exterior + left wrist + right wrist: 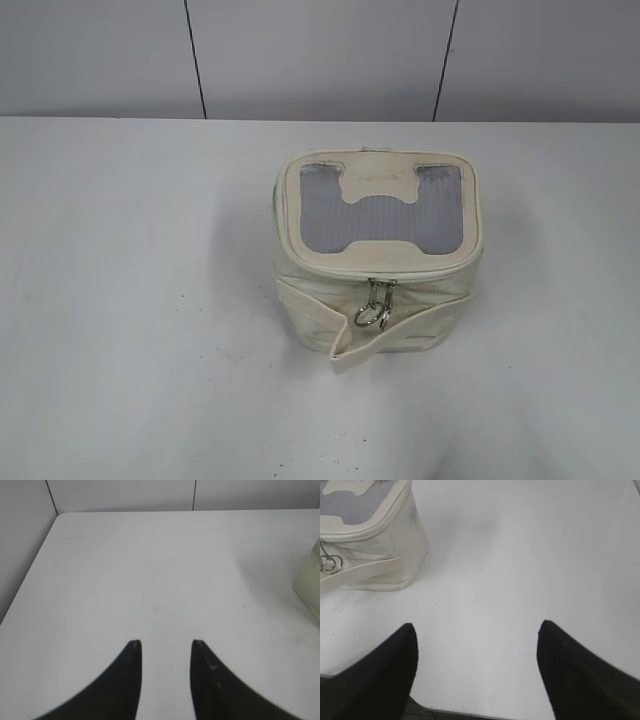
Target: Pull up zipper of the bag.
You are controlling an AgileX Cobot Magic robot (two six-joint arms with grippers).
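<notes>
The small boxy cream-white fabric bag [378, 260] stands upright on the white table [130, 300], slightly right of centre in the exterior view. Its lid faces up and carries an H-shaped grey ribbed panel [330, 215] framed in cream. The cream zip track [330, 270] runs round the lid rim. Two small silver ring-shaped metal pulls [372, 312] hang side by side at the middle of the bag's near face, just below the rim. A wide cream strap [340, 335] crosses that face; its loose end curls outward at the lower centre of the bag.

Neither arm appears in the exterior view.

In the left wrist view, the left gripper [166, 647] occupies the bottom centre of the frame. Its two dark fingers [125, 680] are parted with a moderate gap, bare table between them, nothing gripped. Only a cream edge of the bag shows at the right border, well apart from the fingertips.

In the right wrist view, the right gripper [477, 630] sits at the bottom of the frame. Its dark fingers [380, 675] are spread wide and hold nothing. The bag occupies the upper left corner, pulls visible at the left border, well apart from the fingers.
</notes>
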